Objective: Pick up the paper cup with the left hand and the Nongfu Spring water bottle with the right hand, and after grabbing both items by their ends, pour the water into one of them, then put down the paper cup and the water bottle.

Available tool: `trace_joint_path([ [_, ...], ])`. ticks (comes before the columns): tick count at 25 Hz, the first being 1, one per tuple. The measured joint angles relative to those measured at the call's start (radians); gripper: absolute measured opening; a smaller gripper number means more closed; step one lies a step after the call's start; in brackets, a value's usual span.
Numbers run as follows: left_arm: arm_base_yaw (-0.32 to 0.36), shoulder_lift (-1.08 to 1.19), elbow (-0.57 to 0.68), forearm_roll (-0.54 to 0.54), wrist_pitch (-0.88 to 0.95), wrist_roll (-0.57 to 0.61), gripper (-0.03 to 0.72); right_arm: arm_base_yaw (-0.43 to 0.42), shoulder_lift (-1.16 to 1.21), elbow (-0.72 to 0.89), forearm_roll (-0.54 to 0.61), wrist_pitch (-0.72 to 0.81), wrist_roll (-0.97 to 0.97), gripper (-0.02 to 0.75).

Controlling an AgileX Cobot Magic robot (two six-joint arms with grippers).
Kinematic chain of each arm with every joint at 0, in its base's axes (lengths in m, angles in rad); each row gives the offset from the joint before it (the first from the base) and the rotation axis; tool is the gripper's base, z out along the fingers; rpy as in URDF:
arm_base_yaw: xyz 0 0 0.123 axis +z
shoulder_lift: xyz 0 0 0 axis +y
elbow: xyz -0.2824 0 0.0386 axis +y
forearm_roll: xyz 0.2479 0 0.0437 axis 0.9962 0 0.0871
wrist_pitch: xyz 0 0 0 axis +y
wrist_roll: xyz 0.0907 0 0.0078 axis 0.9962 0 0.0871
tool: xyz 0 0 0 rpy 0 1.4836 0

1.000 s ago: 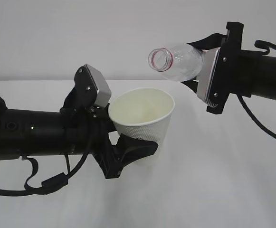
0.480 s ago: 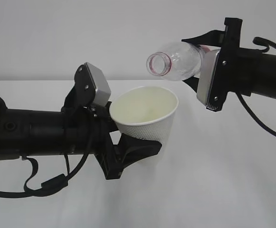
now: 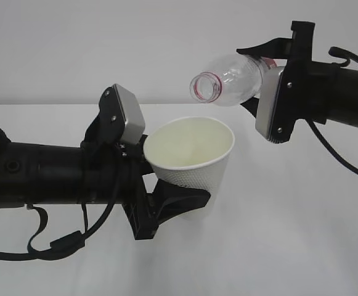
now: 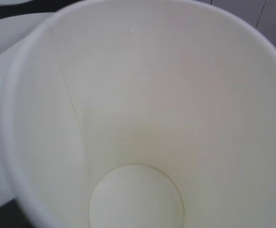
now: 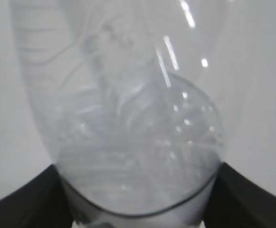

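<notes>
While both items are held clear of the table, the reasons for each hold run as follows, from left to right.

Left gripper: clamped on the lower part of the paper cup, its dark jaws round the base, so the mouth stays free to receive a pour.

Paper cup: held in the air, left of centre, tipped slightly toward the camera with its rim under and a little left of the bottle mouth; the left wrist view looks straight down into it and I see no liquid pooled on its cream bottom.

Nongfu Spring water bottle: tipped nearly level above the cup, its open, red-ringed mouth pointing left and slightly down, which suits pouring; no stream shows.

Water: none can be made out leaving the neck; whether any remains inside is unclear from the blurred right wrist view.

Right gripper: closed on the bottle's far end, away from the neck, leaving the mouth unobstructed.

Stage, as I judge it: pouring pose reached, setting down not yet done.
</notes>
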Motion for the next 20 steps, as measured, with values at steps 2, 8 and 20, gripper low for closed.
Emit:
trace_joint_path([
  [2, 0.0, 0.0, 0.0, 0.002, 0.0, 0.0, 0.507, 0.0, 0.0, 0.0, 0.001, -0.002, -0.005, 0.524],
  [8, 0.0, 0.0, 0.0, -0.005, 0.006, 0.0, 0.507, 0.0, 0.0, 0.0, 0.001, -0.038, -0.009, 0.524],
  [20, 0.0, 0.0, 0.0, -0.007, 0.006, 0.0, 0.507, 0.0, 0.0, 0.0, 0.033, -0.042, -0.093, 0.524],
])
